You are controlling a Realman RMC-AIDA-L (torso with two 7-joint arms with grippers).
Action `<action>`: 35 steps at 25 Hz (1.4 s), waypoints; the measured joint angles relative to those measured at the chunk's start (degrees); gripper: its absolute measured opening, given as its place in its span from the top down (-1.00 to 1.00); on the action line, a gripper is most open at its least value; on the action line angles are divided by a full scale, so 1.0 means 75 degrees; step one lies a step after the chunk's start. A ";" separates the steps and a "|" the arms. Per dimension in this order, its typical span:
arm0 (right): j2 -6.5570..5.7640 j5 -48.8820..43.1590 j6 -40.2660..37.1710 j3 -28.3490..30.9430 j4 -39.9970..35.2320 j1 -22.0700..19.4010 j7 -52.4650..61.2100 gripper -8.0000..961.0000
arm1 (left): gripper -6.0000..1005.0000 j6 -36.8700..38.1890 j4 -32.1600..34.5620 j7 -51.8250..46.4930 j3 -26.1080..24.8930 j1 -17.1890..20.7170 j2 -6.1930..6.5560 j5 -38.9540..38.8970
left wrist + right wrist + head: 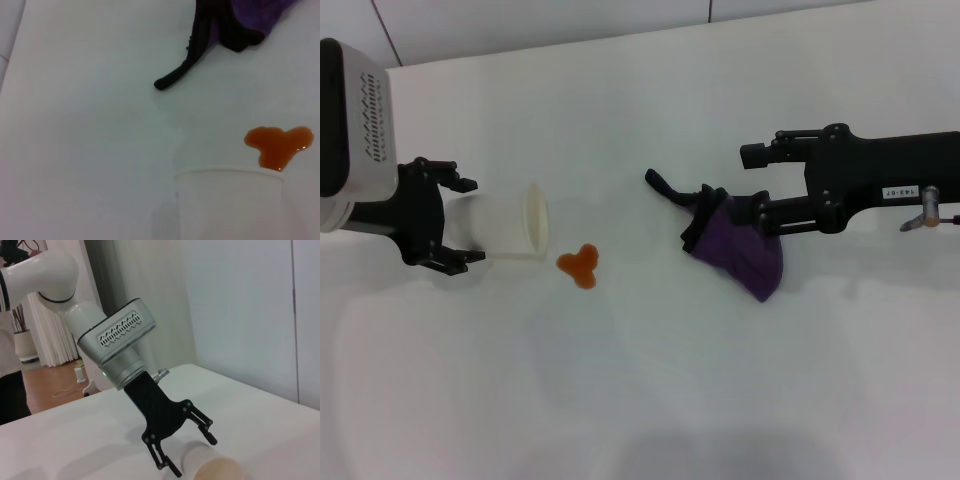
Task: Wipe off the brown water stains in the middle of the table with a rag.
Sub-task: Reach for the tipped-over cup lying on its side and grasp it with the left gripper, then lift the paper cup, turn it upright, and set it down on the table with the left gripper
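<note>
The brown water stains point(578, 265) form a small three-lobed orange-brown blot on the white table point(650, 400), also seen in the left wrist view point(277, 145). The purple rag point(745, 250) with black edging lies right of the blot, its black strap point(665, 188) pointing left. It also shows in the left wrist view point(250, 15). My right gripper point(756, 185) is open, its nearer finger over the rag's top edge. My left gripper point(472, 224) is shut on a white cup point(505, 227) held on its side, mouth toward the blot.
The right wrist view shows my left gripper point(195, 456) around the cup point(215, 467), with a room, curtains and a wall behind. The table's far edge point(620, 40) runs along the back.
</note>
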 joint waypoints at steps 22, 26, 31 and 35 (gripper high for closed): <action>0.0000 -0.0017 0.0039 -0.0023 0.0057 0.0022 0.0050 -0.60 | -0.34 -0.0256 -0.0229 0.0083 -0.0003 -0.0043 -0.0005 -0.0250; -0.0001 -0.0017 0.0037 -0.0024 0.0042 0.0022 0.0050 -0.60 | -0.33 -0.0003 -0.0189 0.0025 -0.0081 -0.0010 0.0025 -0.0868; -0.0018 -0.0017 0.0013 -0.0023 -0.0002 0.0030 0.0009 -0.60 | -0.33 0.0883 0.0103 -0.0059 -0.0707 0.0408 0.0009 -0.1757; -0.0035 -0.0021 0.0002 -0.0009 -0.0006 0.0036 -0.0001 -0.60 | -0.33 0.1077 0.0182 -0.0225 -0.0773 0.0773 0.0003 -0.2237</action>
